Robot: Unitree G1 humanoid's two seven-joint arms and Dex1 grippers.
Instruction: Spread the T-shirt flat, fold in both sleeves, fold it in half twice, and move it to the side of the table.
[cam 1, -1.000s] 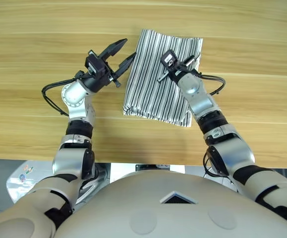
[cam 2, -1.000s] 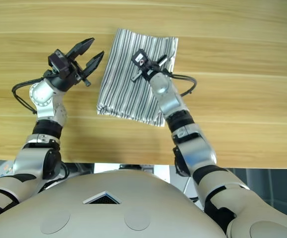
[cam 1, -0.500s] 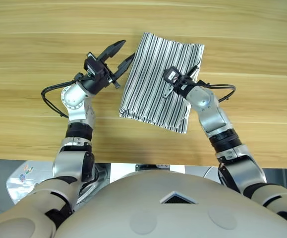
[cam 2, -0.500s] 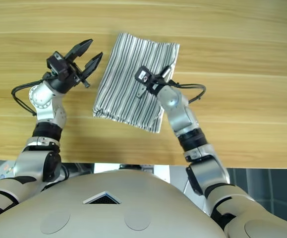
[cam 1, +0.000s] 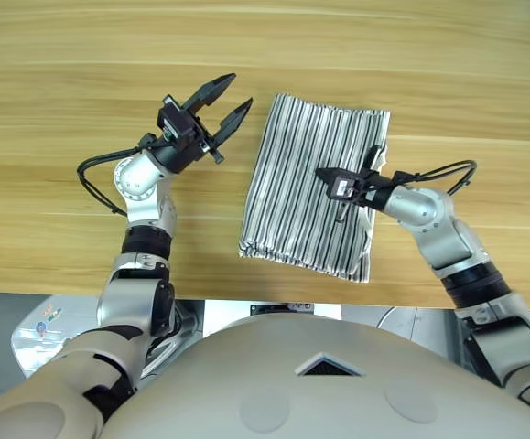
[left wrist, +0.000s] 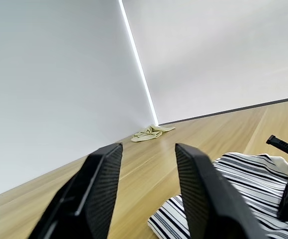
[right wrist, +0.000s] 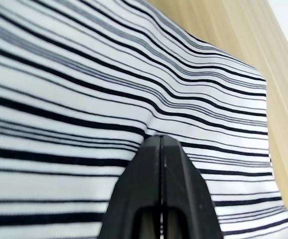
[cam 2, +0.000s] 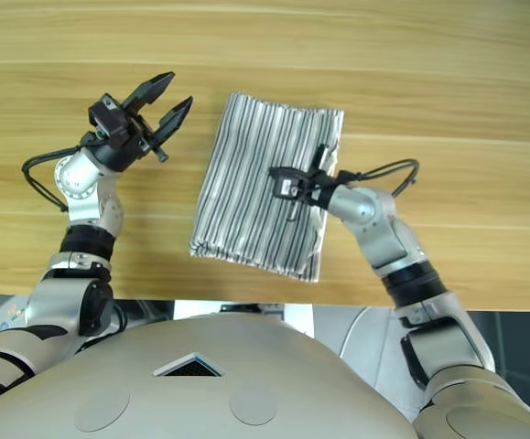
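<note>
The only print I can find is a few small coloured stickers (cam 1: 47, 320) on the grey surface below the table's near edge, too small to read. The T-shirt (cam 1: 306, 183) lies on the wooden table (cam 1: 81, 46), close to the near edge and toward my right. It is folded into a thick rectangle, its narrow black, grey and white stripes running along its length. The folded layers show at the near end. My right gripper (right wrist: 160, 140) has its fingers pressed together, tips down on the cloth near the shirt's middle, and the stripes crease toward them. My left gripper (cam 1: 238, 92) is spread wide above the bare wood just left of the shirt, apart from it. A pale crumpled cloth (left wrist: 151, 132) lies far off by the wall.
</note>
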